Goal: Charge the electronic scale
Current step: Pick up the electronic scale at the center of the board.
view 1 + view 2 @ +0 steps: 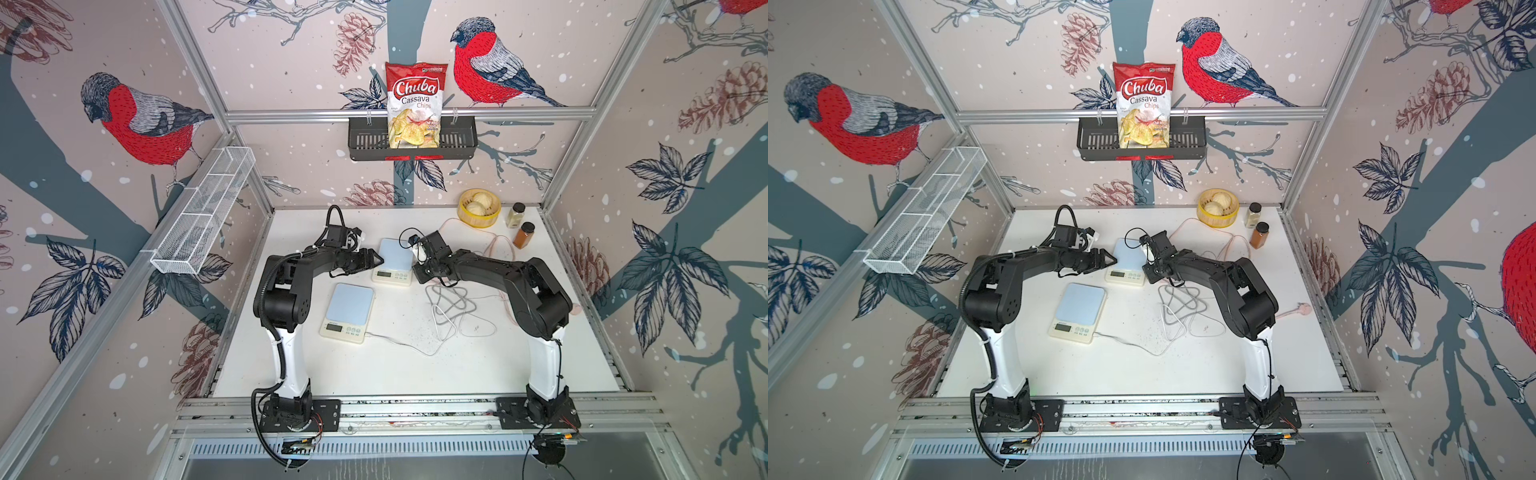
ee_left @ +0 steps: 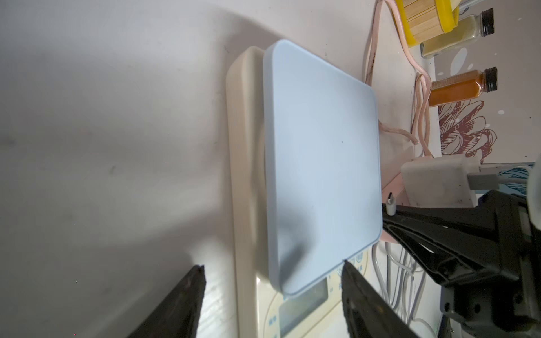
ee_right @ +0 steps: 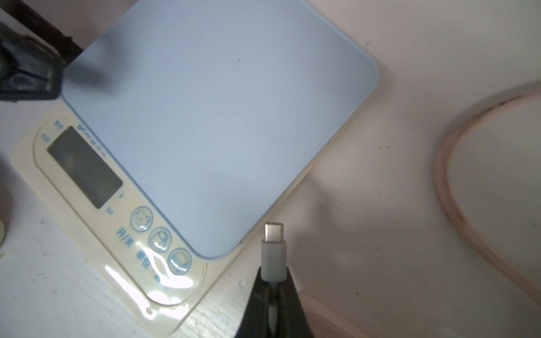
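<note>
My right hand [image 3: 273,281] is pressed together on the white USB-C plug [image 3: 273,248], pinching its sleeve so that the metal tip sticks out free. Only my wrist views show this. There the tip sits just beside the cream-bodied electronic scale with the pale blue square platform [image 3: 216,117], at the corner by its round buttons.

In both top views my wrist hides the plug. They do place the scale [image 1: 395,259] in the middle of the white bench's [image 1: 415,374] back half, display towards the front edge.

My left hand [image 2: 272,267] is spread, its fingers either side of the scale's display corner. I cannot tell whether they touch it.

My left wrist view alone shows a white charger block [image 2: 433,181] just beside my right hand.

The top views add more:
- a second, matching scale [image 1: 348,309] nearer the front edge, with a thin white cable [image 1: 399,343] running from its side
- a tangle of white cable [image 1: 449,307]
- a looped pink cable [image 1: 494,245]
- at the back right corner, a yellow-rimmed bamboo steamer [image 1: 478,222], a pale-powder glass spice bottle [image 1: 515,215] and an orange-powder glass spice bottle [image 1: 524,235]
</note>
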Robot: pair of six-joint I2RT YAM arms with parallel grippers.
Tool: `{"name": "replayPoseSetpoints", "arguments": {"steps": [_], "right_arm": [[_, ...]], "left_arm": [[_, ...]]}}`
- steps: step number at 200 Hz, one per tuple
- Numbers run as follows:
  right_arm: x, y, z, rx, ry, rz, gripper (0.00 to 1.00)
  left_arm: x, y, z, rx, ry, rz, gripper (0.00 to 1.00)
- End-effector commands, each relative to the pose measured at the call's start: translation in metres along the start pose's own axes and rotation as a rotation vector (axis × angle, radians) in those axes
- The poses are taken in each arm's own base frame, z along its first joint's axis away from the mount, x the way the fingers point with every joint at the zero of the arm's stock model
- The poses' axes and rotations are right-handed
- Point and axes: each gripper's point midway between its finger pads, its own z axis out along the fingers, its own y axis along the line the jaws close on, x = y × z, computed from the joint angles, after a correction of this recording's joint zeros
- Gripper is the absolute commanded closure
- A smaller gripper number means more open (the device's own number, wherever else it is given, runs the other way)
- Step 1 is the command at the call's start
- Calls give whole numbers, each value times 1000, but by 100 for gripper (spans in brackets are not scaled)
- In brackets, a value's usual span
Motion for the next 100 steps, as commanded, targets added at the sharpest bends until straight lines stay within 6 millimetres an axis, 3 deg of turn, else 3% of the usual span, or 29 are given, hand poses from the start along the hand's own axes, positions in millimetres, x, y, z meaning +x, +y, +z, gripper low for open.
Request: {"name": "replayPoseSetpoints", "arguments": {"steps": [1, 29, 65, 100], "right_arm": [[13, 9, 7, -45, 58, -4, 100], [16, 19, 13, -93, 74, -3, 100], [15, 24, 10, -105, 70, -2, 100], [14, 26, 6, -114, 60, 7, 100]], "left_arm": [[4, -1, 9, 24, 52, -30, 29], [6, -20, 14, 163, 62, -79, 29], [-7, -62, -8, 346, -4, -83, 31], [-12, -74, -18, 375, -12, -80, 35]]}}
